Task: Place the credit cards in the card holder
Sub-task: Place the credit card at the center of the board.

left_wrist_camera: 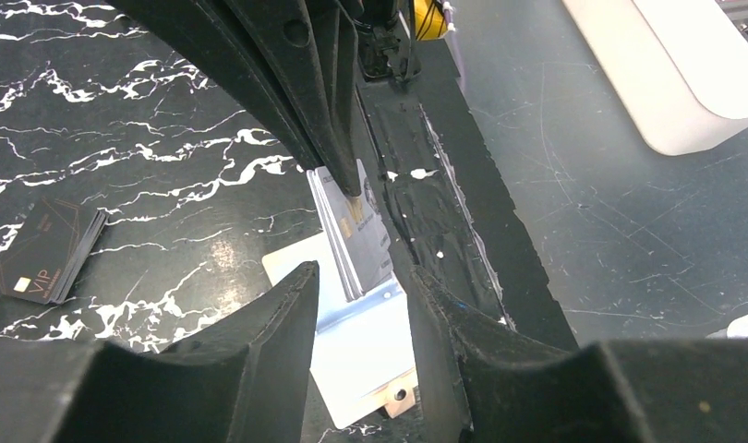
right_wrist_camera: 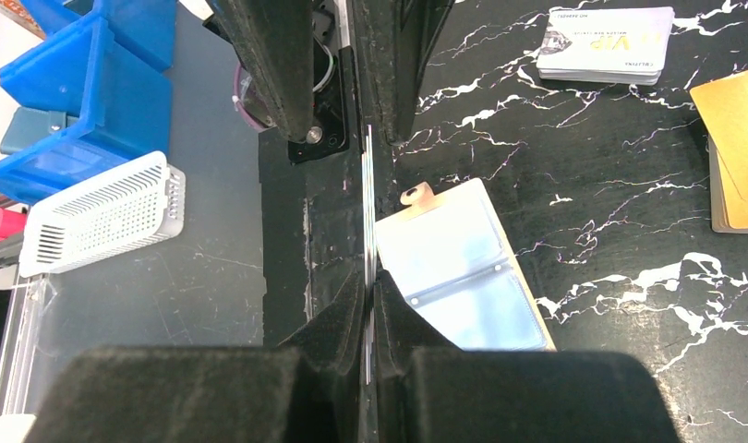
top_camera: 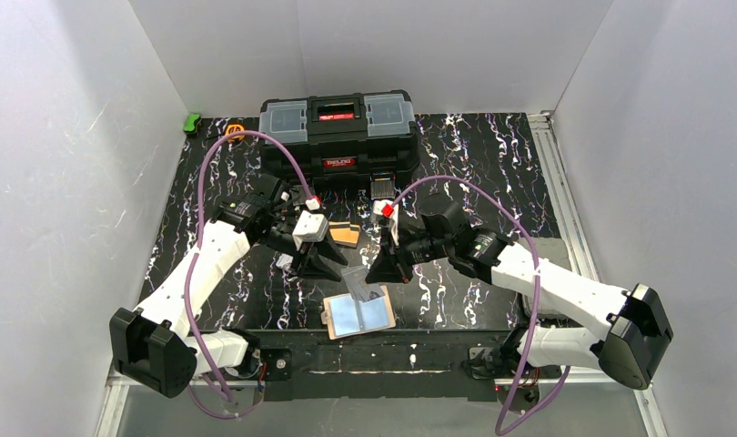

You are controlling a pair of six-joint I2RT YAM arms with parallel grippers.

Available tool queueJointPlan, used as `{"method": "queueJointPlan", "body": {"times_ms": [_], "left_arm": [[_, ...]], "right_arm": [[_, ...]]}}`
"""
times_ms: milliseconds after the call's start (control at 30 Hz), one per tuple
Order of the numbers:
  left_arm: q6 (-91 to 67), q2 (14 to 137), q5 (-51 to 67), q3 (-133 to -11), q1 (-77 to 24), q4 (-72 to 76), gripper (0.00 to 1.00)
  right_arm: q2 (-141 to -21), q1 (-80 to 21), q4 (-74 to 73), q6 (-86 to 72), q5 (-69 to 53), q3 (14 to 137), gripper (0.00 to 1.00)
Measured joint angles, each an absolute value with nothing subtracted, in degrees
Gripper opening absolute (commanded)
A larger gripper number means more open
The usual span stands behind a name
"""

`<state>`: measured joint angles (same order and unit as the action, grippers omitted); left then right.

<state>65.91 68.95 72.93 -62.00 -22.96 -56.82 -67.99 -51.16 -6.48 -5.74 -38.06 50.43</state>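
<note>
- White walls [top_camera: 438, 45] close in a black, white-veined bench [top_camera: 492, 164]. A black toolbox [top_camera: 338, 132] sits at the middle of its far edge and a small green object [top_camera: 192, 121] at the far left corner.
- The card holder [top_camera: 347, 317] lies open and flat at the middle of the bench's near edge, with its clear pockets facing up and its snap tab showing at one corner.
- The right gripper [right_wrist_camera: 368, 281] has its jaws pinched onto a thin stack of credit cards [left_wrist_camera: 368, 242], which it holds upright on edge.
- The stack's lower edge meets the holder's clear pocket on the side nearest the toolbox. Whether it has gone into the pocket cannot be told.
- The left gripper [left_wrist_camera: 363, 275] faces the right one across the holder. Its jaws stand partly apart, one on each side of the held stack, and grip nothing.
- Some gold cards [top_camera: 345, 235] lie flat toward the middle of the bench, between the holder and the toolbox.
- A pale pile of cards marked VIP [right_wrist_camera: 606, 44] lies flat on the bench, apart from the holder on the left arm's side.
</note>
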Motion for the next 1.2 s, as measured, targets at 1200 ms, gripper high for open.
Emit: {"method": "queueJointPlan", "body": {"times_ms": [1200], "left_arm": [[67.77, 74.43, 70.39, -65.52, -23.09, -61.82, 0.0]], "right_arm": [[-68.75, -54.83, -9.43, -1.02, -32.1, 53.3, 0.01]]}}
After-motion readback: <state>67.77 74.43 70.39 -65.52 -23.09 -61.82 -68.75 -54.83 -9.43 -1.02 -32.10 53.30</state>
